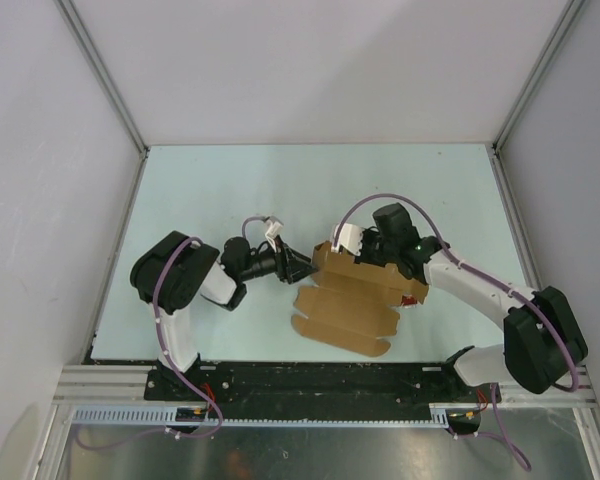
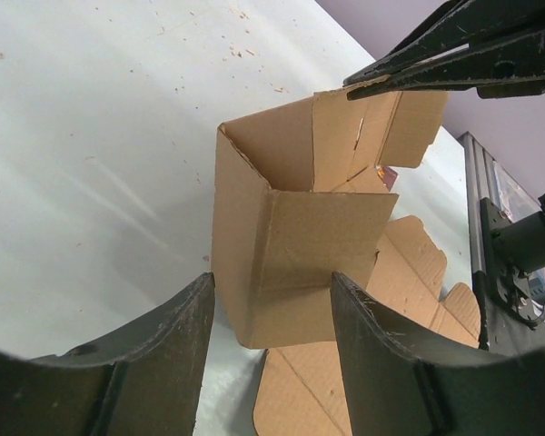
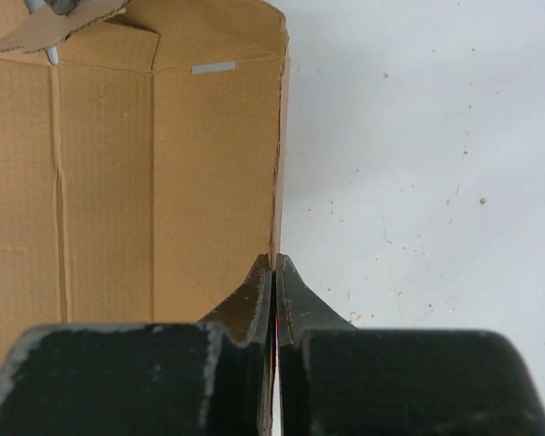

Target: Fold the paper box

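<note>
— Where's the paper box (image 1: pixel 355 300) sitting?

— On the table (image 1: pixel 230 190), a bit right of the middle and closer to the near edge. It's half made: the far part stands up as walls, and the near flaps lie flat on the surface.

— What could spoil it from here?

— The raised wall, I'd say. The right gripper (image 3: pixel 274 263) has its jaws pressed together on the thin edge of one wall, a mere pinch on cardboard. If that arm pulls sideways or twists, the edge could crease, tear or slip out, and the walls would flop back down. A push from the left could also shove the whole sheet along the table instead of folding it, since nothing pins the flat flaps.

— And the left gripper (image 2: pixel 272 277)?

— Jaws apart, about middling width, nothing held. It points in from the left, with the box's upright corner just in front of its fingertips, one finger to each side of that end. Whether either finger touches the cardboard, I can't tell.
</note>
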